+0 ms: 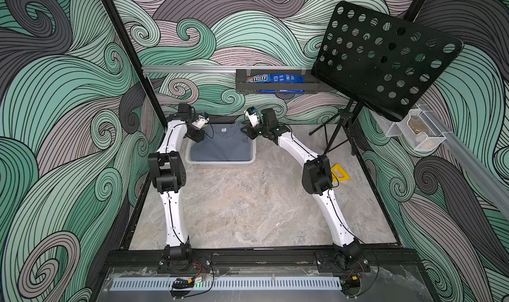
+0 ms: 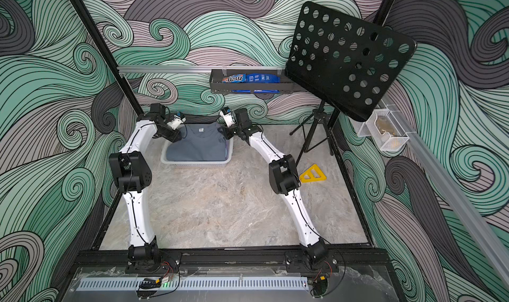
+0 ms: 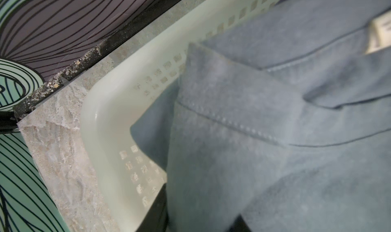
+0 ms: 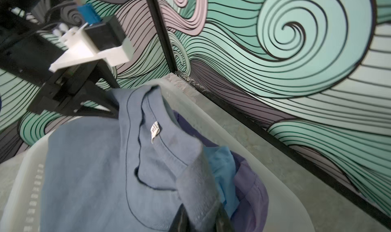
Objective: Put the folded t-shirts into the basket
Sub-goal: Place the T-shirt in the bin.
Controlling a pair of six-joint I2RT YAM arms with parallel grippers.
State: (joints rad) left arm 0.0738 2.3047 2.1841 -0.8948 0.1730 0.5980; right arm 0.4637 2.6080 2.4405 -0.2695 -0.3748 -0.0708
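Observation:
The white basket (image 1: 220, 164) (image 2: 197, 164) stands at the back of the table, left of centre. On top inside it lies the dark grey t-shirt (image 1: 221, 146) (image 2: 197, 146), collar toward the back wall. My left gripper (image 1: 205, 136) (image 3: 200, 224) is at the shirt's far left corner, its fingers (image 3: 157, 216) parted with grey cloth between them. At the far right corner, my right gripper (image 1: 246, 131) (image 4: 202, 222) has a raised fold of the same shirt between its slightly parted fingers (image 4: 182, 218). Under it show a light blue t-shirt (image 4: 224, 169) and a lilac one (image 4: 249, 186).
The back wall is close behind the basket. A black shelf with snack packets (image 1: 275, 84) hangs above it. A black music stand (image 1: 385, 58) on a tripod stands at the back right, a yellow triangle (image 1: 340, 174) lies by my right arm, and a wire-mesh holder (image 1: 416, 132) hangs on the right wall.

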